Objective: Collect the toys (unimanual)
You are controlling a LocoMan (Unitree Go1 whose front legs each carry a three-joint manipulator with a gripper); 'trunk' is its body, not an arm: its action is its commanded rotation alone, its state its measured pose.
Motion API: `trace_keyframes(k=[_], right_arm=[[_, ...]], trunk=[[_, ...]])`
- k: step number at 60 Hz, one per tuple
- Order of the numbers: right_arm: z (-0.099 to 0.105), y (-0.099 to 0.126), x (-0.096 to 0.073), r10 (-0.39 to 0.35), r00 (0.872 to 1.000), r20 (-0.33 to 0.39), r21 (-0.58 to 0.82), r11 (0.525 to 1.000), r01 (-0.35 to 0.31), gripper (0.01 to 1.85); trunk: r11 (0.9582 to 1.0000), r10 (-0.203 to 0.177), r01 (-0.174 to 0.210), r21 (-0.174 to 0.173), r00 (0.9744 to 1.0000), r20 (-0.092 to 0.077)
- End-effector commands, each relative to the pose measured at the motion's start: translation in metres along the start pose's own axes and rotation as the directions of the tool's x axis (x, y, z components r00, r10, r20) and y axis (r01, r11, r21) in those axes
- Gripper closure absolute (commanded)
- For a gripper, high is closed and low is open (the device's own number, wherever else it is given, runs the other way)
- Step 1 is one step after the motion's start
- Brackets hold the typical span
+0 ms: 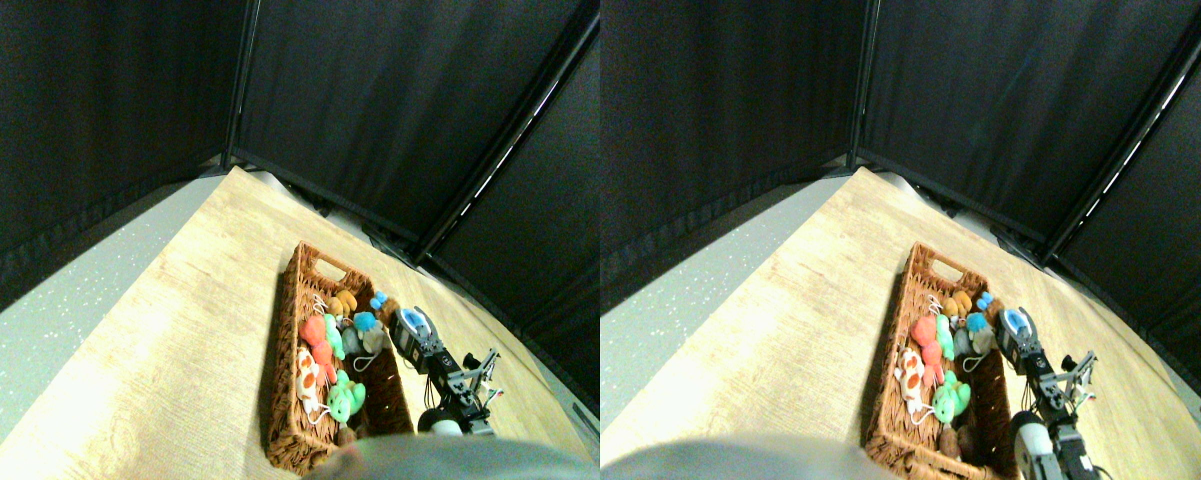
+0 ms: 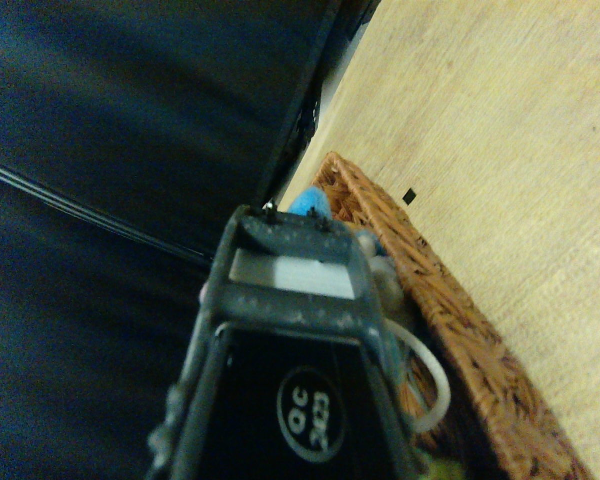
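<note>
Over the long brown wicker basket we judge the small soft plush toys light and squashy, best pinched by the body, though we cannot tell whether our black tool is spread.

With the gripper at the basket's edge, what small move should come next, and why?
Probably lift the black metal gripper clear. It sits at the right rim of the brown woven wicker basket, and the small plush toys appear inside, except a blue one at the gripper's tip over the rim; none shows on the wooden floor.
</note>
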Motion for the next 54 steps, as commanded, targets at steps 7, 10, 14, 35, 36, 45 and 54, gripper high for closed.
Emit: trace_keyframes(k=[7,10,14,35,36,45,54], right_arm=[[-0.013,0.005,-0.005,0.003,1.0,0.003,0.025,1.0,-0.004,1.8],[-0.015,0.005,-0.006,-0.001,1.0,-0.001,0.048,0.999,0.001,1.8],[-0.016,0.004,-0.007,-0.005,1.0,0.007,0.048,0.999,0.005,1.8],[-0.012,0.003,-0.008,-0.054,0.998,-0.019,0.026,0.998,0.055,0.89],[-0.012,0.003,-0.008,-0.054,0.998,-0.015,0.02,0.998,0.054,0.83],[-0.008,0.003,-0.007,-0.064,0.998,0.018,0.002,0.998,0.064,0.72],[0.001,0.003,-0.006,-0.031,0.998,0.057,-0.014,0.999,0.032,0.81]], trunk=[[0.9997,0.01,-0.01,-0.022,0.9998,0.016],[0.9998,0.01,-0.009,-0.02,0.9998,0.017],[0.9998,0.009,-0.009,-0.02,0.9999,0.014],[0.9998,0.008,-0.008,-0.016,1.0,0.005],[0.9998,0.008,-0.008,-0.016,1.0,0.005],[1.0,0.003,-0.003,-0.009,1.0,-0.001],[0.9998,-0.014,0.014,0.011,0.9999,-0.006]])
